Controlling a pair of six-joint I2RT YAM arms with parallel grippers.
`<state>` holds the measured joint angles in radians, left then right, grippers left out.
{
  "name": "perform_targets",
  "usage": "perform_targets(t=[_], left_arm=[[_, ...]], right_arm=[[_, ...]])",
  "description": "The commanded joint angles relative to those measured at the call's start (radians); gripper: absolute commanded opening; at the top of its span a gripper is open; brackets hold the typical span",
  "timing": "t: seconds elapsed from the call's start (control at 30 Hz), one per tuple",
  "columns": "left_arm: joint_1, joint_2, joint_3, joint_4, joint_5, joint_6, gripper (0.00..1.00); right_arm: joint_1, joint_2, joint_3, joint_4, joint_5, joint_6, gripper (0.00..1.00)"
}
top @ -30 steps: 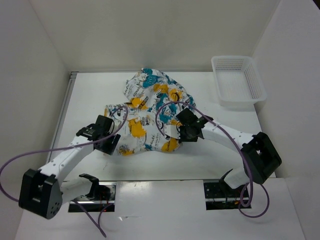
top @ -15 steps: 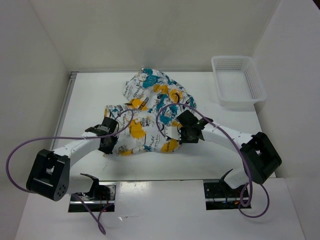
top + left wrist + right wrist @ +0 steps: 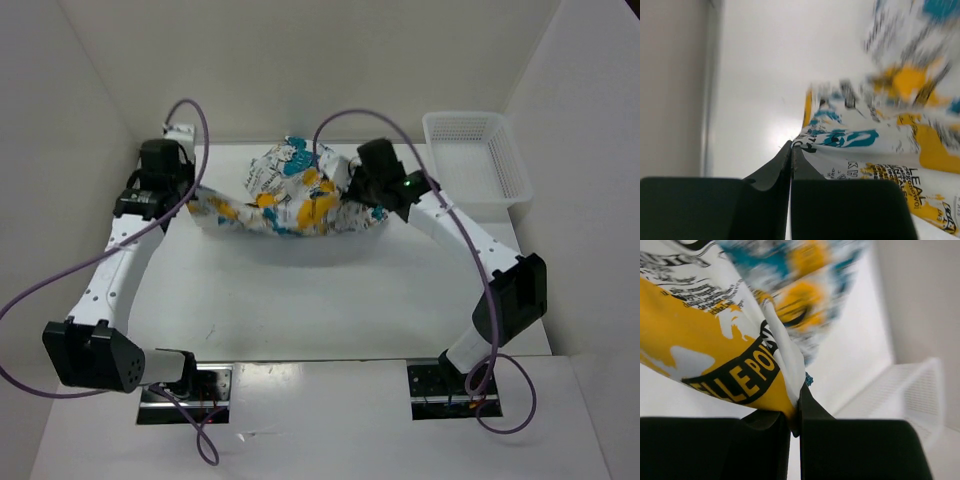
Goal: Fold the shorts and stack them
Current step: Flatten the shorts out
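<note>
The shorts point(image 3: 285, 200), white with teal, yellow and black print, hang stretched between my two grippers above the far half of the table, sagging in the middle and bunched up at the back. My left gripper point(image 3: 192, 198) is shut on their left edge. In the left wrist view the gripper point(image 3: 791, 146) pinches a printed corner of the shorts point(image 3: 865, 145) at its tips. My right gripper point(image 3: 366, 203) is shut on the right edge. The right wrist view shows that gripper point(image 3: 798, 396) clamping a yellow and black fold of the shorts point(image 3: 715, 355).
A white mesh basket point(image 3: 478, 160) stands at the far right of the table, also seen as the basket point(image 3: 900, 390) past the right fingers. White walls close in the table on the left, back and right. The shorts' shadow falls on the table point(image 3: 300, 300).
The left gripper closed on the shorts' left edge. Both arms then rose and swung toward the back wall, lifting the shorts off the table and pulling them out between them.
</note>
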<state>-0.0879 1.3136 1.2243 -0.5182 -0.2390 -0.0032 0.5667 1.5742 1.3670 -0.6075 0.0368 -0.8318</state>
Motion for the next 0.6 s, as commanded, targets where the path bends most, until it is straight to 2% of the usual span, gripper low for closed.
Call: perform_targets(t=[0.0, 0.13, 0.3, 0.4, 0.57], left_arm=[[0.02, -0.023, 0.185, 0.092, -0.032, 0.003, 0.0], [0.03, -0.091, 0.306, 0.187, -0.083, 0.003, 0.0], [0.039, -0.175, 0.458, 0.251, -0.151, 0.003, 0.0], [0.039, -0.198, 0.579, 0.251, -0.16, 0.003, 0.0], [0.048, -0.139, 0.82, 0.222, -0.151, 0.003, 0.0]], right_arm=[[-0.06, -0.002, 0.246, -0.012, -0.035, 0.089, 0.0], [-0.06, -0.016, 0.491, -0.099, -0.061, 0.155, 0.0], [-0.06, -0.08, 0.708, -0.184, -0.125, 0.201, 0.0], [-0.06, -0.094, 0.817, -0.271, -0.243, 0.237, 0.0], [-0.06, -0.16, 0.879, -0.382, -0.406, 0.287, 0.0]])
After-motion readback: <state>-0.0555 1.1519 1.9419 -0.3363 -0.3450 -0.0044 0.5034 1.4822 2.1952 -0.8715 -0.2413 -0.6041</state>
